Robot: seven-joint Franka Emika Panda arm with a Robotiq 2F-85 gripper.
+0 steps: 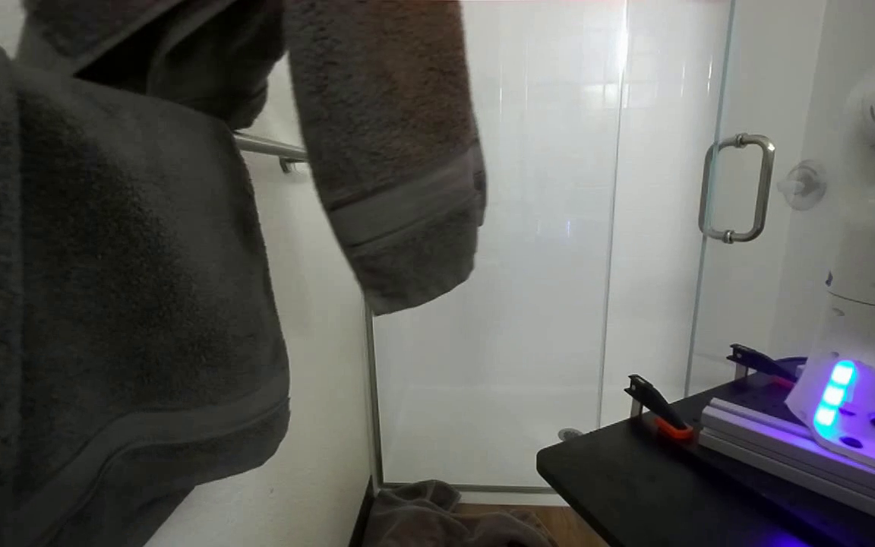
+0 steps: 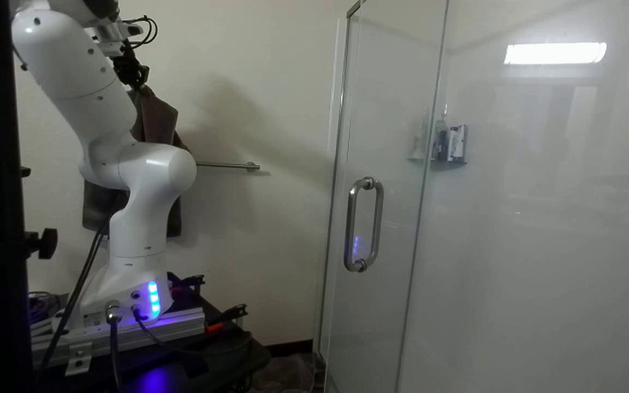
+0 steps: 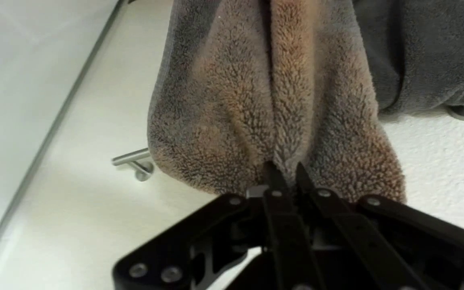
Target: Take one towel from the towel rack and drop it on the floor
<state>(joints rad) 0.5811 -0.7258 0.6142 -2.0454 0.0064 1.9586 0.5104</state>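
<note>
My gripper [image 2: 138, 82] is shut on a grey-brown towel [image 2: 159, 117], pinching a fold near its upper edge above rack height. In the wrist view the fingertips [image 3: 288, 171] press into the bunched towel [image 3: 236, 100]. In an exterior view its banded end [image 1: 399, 167] hangs in front of the shower glass. I cannot tell whether any of it still touches the rack. The metal towel rack [image 2: 227, 165] is on the wall; its end shows in the wrist view [image 3: 131, 157]. Another dark grey towel [image 3: 429, 60] hangs on the rack, also large in an exterior view [image 1: 141, 289].
Crumpled towels [image 1: 437, 524] lie on the floor by the wall and the shower. A glass shower door with a metal handle [image 2: 363, 224] stands beside. The black table [image 1: 635, 471] carries the arm base and clamps [image 1: 658, 406]. A black stand [image 2: 0, 191] rises nearby.
</note>
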